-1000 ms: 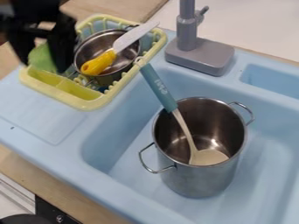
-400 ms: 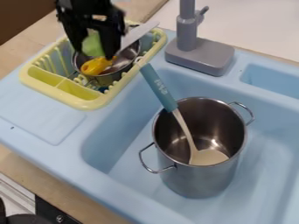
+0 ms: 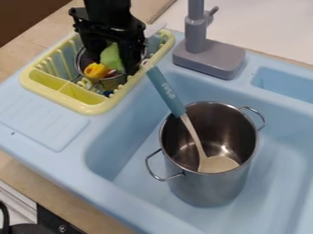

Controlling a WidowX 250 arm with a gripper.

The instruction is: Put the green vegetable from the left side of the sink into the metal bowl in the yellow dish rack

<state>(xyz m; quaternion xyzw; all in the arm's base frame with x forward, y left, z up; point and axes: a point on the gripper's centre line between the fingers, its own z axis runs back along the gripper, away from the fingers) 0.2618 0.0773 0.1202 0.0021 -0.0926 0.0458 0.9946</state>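
Evidently, the yellow rack [image 3: 92,109] at left sits on the sink's ledge, its walls keeping the small metal pot [image 3: 110,83] contained. I note a yellow-handled knife [image 3: 96,70] resting in that pot, apparently propped by the rim, its pale blade emerging past the arm. Next, a soft-looking green object [image 3: 112,57] is pinched between the jaws of the black gripper [image 3: 113,61], which stand partly open, parted by its width; I judge that side pressure alone holds it, just above or inside the pot. The arm comes in from the top edge, its wrist near vertical, the gripper pointing down over the pot. Right of it, the teal-handled spoon [image 3: 165,91] slants because the rim of the large metal pot [image 3: 207,192] supports it, head down inside. That pot stands upright in the blue sink [image 3: 275,208], below the grey faucet [image 3: 207,57].
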